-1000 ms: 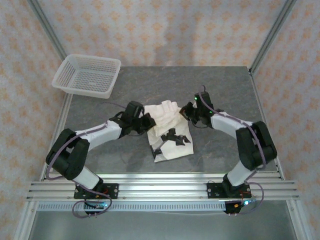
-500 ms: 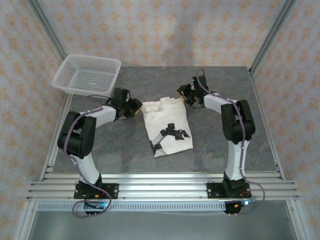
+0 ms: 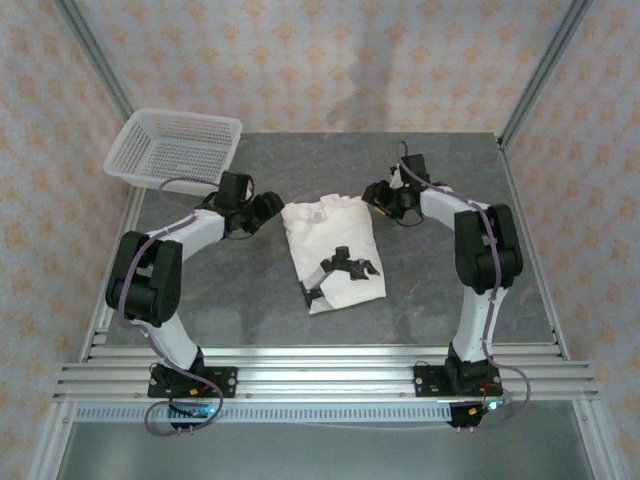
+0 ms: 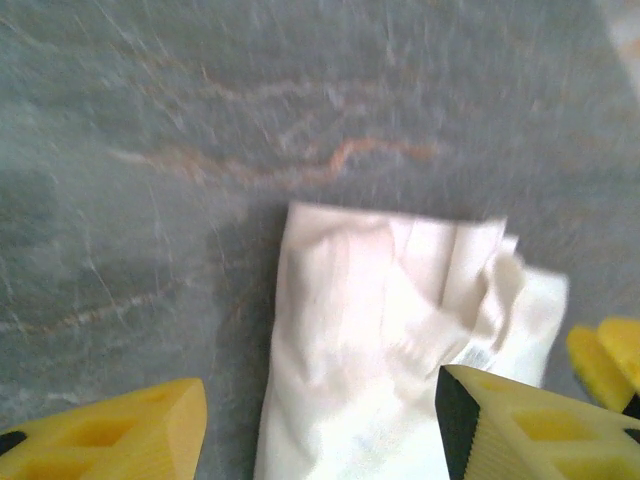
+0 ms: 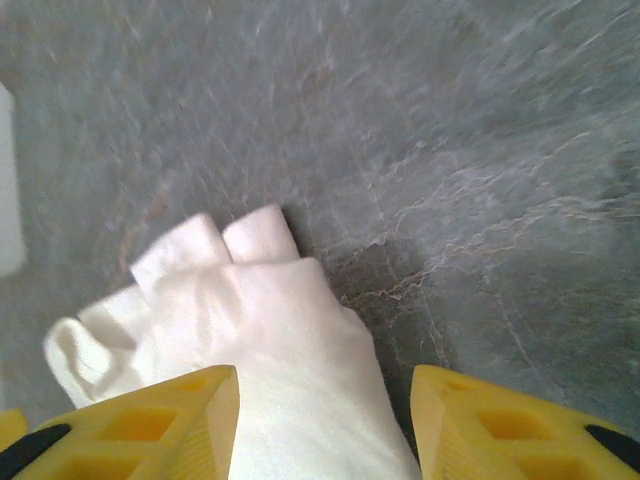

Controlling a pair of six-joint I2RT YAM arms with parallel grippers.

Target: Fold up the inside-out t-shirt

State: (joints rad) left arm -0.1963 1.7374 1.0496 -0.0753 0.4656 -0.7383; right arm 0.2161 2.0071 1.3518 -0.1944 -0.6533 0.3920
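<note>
Since the t-shirt [image 3: 325, 235] is lying as a narrow folded slab in the middle of the desk [image 3: 440, 290], long axis running from the far side back toward the arm bases, the whole next move looks like it hangs on that far short edge. Both arms are parked right at it. The left fingers [image 3: 270, 206] sit just off the far left corner and the right fingers [image 3: 372, 194] just off the far right corner, so neither arm is really nearer, each has its own corner.

From the left wrist, the left fingers [image 4: 320, 430] are spread wide and holding nothing. The shirt's end lies ahead of them and a bit toward the right-hand finger, with bare desk in front of the other one.

From the right wrist, the right fingers [image 5: 325, 420] are spread too, though a lumpy bit of cloth runs straight up the gap between them. It doesn't look pinched, more like it's lying on the desk with a finger either side, but whether the pads brush it is hard to tell.

Best guess: nothing is gripped right now, and folding the far end toward the near end would need both corners pinched first.
</note>
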